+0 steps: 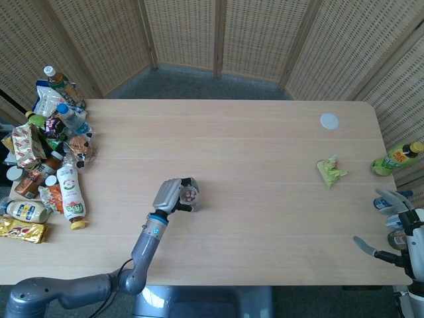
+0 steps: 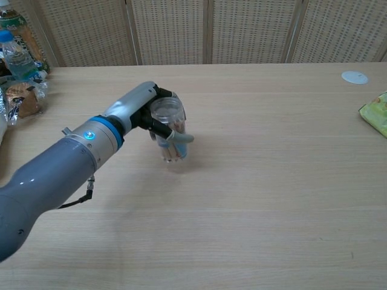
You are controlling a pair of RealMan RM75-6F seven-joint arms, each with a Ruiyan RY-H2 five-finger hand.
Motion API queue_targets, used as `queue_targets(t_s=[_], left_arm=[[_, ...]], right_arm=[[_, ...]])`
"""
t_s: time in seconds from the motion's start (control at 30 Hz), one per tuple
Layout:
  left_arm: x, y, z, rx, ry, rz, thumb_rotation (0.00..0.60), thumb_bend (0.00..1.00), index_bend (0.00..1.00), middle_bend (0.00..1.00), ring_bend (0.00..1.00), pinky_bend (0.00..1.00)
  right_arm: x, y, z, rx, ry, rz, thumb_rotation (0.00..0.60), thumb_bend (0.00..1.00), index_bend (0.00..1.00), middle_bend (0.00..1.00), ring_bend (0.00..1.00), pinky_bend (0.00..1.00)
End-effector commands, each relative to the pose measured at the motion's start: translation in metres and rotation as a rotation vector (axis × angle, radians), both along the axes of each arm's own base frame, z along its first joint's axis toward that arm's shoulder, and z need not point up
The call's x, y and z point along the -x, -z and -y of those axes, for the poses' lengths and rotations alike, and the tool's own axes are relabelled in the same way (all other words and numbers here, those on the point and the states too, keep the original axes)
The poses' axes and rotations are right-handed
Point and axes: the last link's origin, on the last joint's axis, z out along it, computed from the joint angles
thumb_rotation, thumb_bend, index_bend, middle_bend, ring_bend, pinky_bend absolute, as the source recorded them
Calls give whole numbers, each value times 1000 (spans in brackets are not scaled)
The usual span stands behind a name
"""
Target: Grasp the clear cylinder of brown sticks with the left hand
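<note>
My left hand [image 2: 151, 115] wraps the clear cylinder of brown sticks [image 2: 168, 133], fingers closed around it: grasp essentially made. It has just left the worktop [image 2: 272, 181].

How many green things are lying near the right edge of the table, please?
2: a crumpled green packet on the table, and a green bottle at the right edge beyond it. More may be hidden outside the view.

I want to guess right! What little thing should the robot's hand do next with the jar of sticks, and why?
Probably lift it a little higher, straight up. The left hand already grips the clear cylinder of brown sticks, with fingers wrapped around its sides, and it is held just off the table.
</note>
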Motion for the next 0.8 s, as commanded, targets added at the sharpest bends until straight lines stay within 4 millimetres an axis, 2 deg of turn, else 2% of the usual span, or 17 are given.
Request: queue_targets(t_s=[0.03, 0.33, 0.43, 0.63, 0.8], left_arm=[[-2, -32, -8, -75, 8, 25, 600, 67, 861, 808, 721, 655], [-22, -104, -13, -201, 51, 56, 600, 69, 854, 803, 723, 654], [-32, -121, -11, -217, 58, 75, 600, 68, 852, 795, 723, 654], [-53, -148, -8, -259, 91, 79, 600, 66, 835, 788, 723, 654], [-60, -155, -7, -266, 96, 69, 600, 66, 826, 781, 723, 657]], right_arm=[[0, 0, 0, 0, 0, 0, 600, 11, 156, 222, 160, 401], [-2, 2, -1, -1, -5, -10, 600, 11, 156, 222, 160, 401], [-2, 2, -1, -2, -4, -14, 600, 11, 156, 222, 160, 402], [-3, 3, -1, -6, -4, -17, 600, 10, 163, 221, 160, 402], [-4, 3, -2, -3, -8, -13, 600, 9, 170, 221, 160, 402]])
